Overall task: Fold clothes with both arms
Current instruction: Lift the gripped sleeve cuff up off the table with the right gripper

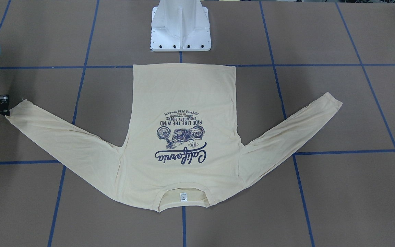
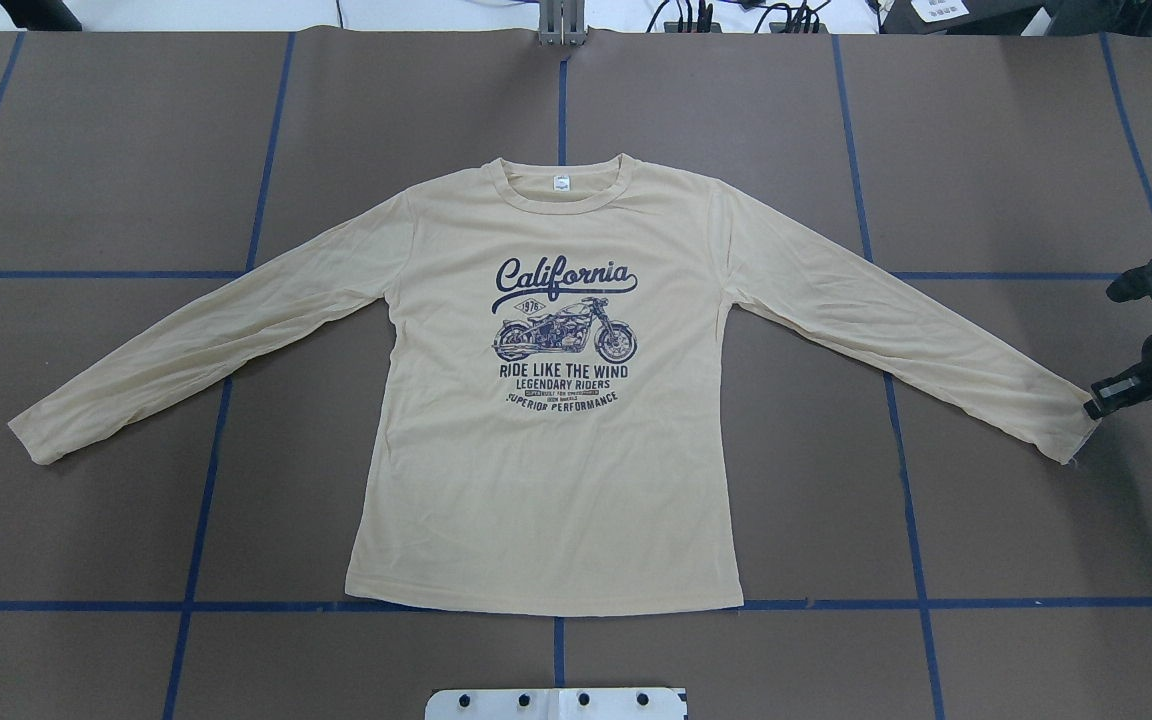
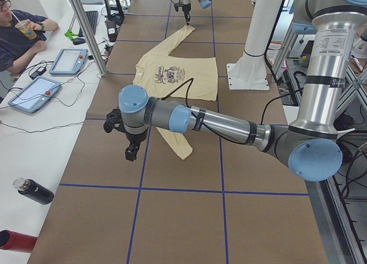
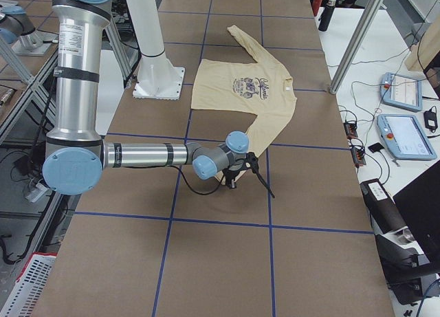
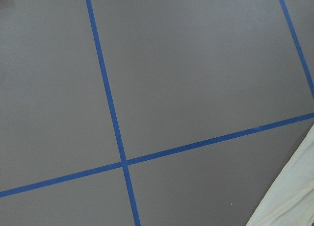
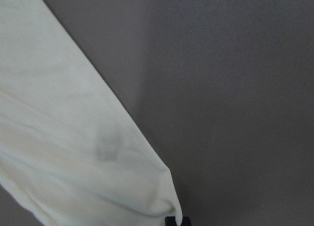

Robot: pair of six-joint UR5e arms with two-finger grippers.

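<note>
The cream California shirt (image 2: pixel 556 480) lies flat and print up, mid-frame on the bench (image 2: pixel 136 150), with its sleeves spread. At the right edge of the overhead view the right pincer (image 2: pixel 1106 350) stands with jaws shut, pinching the cuff (image 2: pixel 1071 425). The left pincer (image 3: pixel 129 150) hangs clear of the other sleeve; I cannot tell whether it is apart or together.

Likely risks are a shallow bite slipping off the thin knit, or a one-sided pull dragging and creasing the body.

The only container noted is off the bench, at the lower left of the left-side view: a dark bottle (image 3: pixel 33 190), capped, its contents hidden.
</note>
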